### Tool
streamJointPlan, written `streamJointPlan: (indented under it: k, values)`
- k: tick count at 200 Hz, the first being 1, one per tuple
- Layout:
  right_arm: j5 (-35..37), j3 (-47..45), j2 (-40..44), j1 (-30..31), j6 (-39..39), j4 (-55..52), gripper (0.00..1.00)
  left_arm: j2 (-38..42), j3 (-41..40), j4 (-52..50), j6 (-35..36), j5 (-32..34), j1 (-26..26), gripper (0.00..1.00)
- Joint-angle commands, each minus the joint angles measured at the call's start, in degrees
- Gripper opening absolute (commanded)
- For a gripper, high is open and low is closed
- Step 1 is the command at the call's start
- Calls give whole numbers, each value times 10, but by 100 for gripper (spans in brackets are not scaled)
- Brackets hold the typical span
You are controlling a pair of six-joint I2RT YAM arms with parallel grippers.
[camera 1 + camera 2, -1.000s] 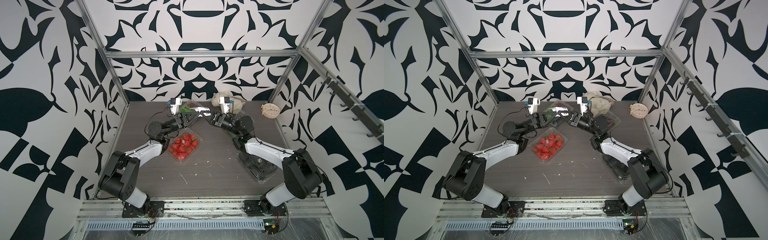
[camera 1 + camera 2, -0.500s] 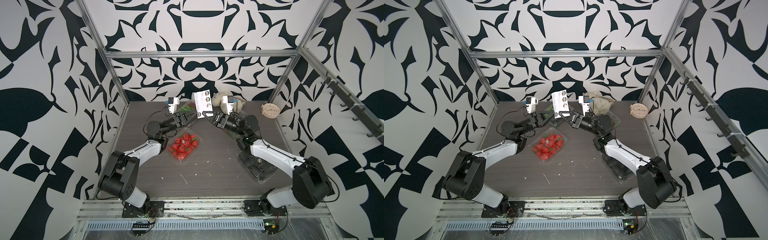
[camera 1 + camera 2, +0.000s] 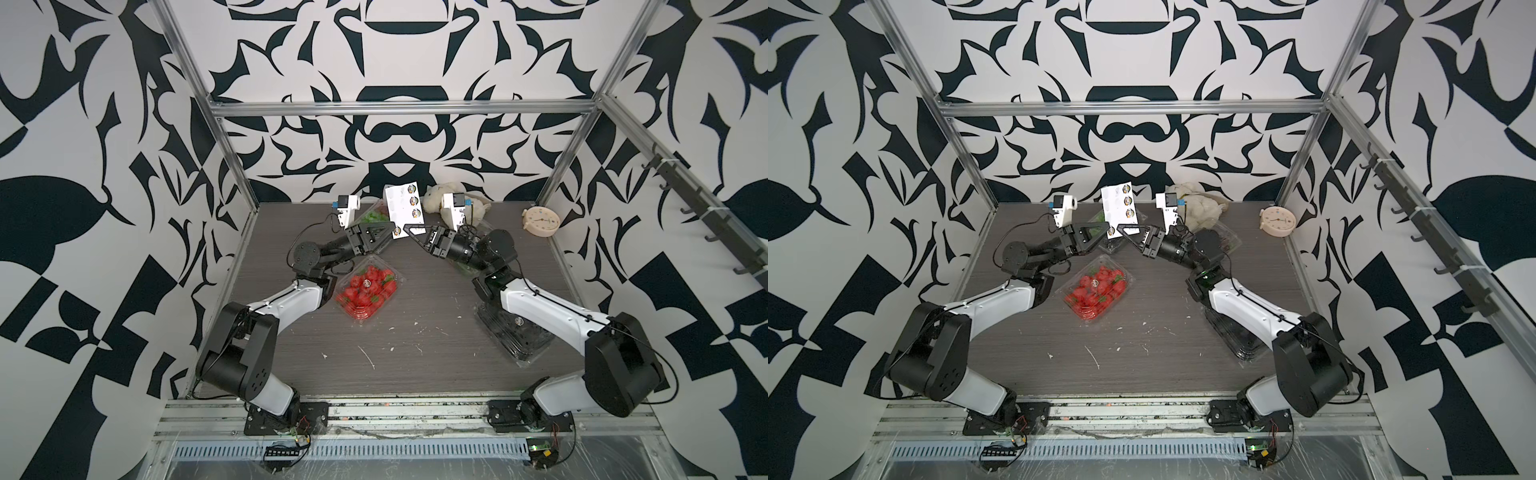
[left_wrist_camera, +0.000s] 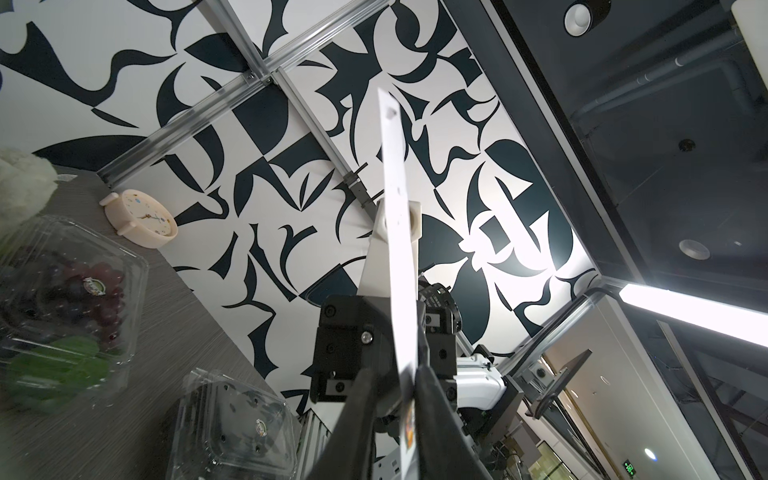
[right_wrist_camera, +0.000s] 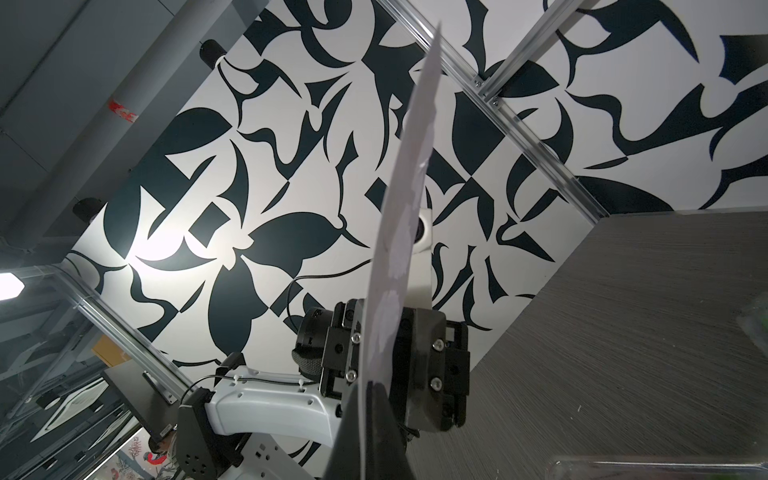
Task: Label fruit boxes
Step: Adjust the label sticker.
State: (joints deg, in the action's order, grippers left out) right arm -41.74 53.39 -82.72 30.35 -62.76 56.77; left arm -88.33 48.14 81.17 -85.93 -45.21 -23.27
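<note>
- Fruit boxes: four clear clamshells on table (image 3: 415, 345): one strawberry box (image 3: 365, 291), two of grapes, one avocado box (image 3: 519, 345).
- Strawberry box is mid-table, long axis diagonal, near-left to far-right.
- Avocado box is near right, partly under the right arm, axis far-left to near-right.
- Back grape box (image 3: 376, 216) sits behind the hands, right grape box (image 4: 70, 307) under the right arm. Both are mostly hidden in the top views, axes unclear.
- Round label (image 3: 366, 283) on strawberry, right grape and avocado lids; back grape lid can't tell.
- One sheet (image 3: 402, 203) stands upright between the hands, four stickers (image 3: 414, 201) showing.
- Right hand (image 3: 408, 228) is fully closed on the sheet's bottom edge.
- Left hand (image 3: 392, 230) is narrow, slightly open around its bottom corner.
</note>
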Motion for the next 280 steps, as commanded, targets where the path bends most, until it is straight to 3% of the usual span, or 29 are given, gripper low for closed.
streamJointPlan:
  k: [1, 45, 79, 98, 122, 158, 171, 200, 280]
  values:
    - [1, 5, 1, 1, 9, 19, 0, 12, 6, 13, 2, -11, -5, 19]
    - [2, 3, 0, 1, 10, 18, 0, 11, 7, 13, 2, -11, -9, 14]
    - [-2, 3, 0, 1, 10, 18, 0, 10, 6, 14, 2, -5, -9, 1]
    - [-7, 0, 0, 1, 11, 19, 0, 10, 6, 14, 2, -1, -8, 0]
    - [-12, -6, 4, 1, 13, 20, 16, 11, 6, 14, 1, 1, -8, 0]
    - [-16, -12, 8, 1, 15, 18, 17, 10, 5, 14, 1, 4, -8, 0]
    - [-18, -13, 8, 1, 15, 18, 15, 10, 6, 14, 1, 3, -8, 0]
    - [-15, -10, 12, 1, 23, 4, 0, 10, 7, 14, -1, 1, -8, 0]
    - [-17, -3, 8, 1, 20, 24, 0, -2, 12, 14, -7, -7, -14, 0]
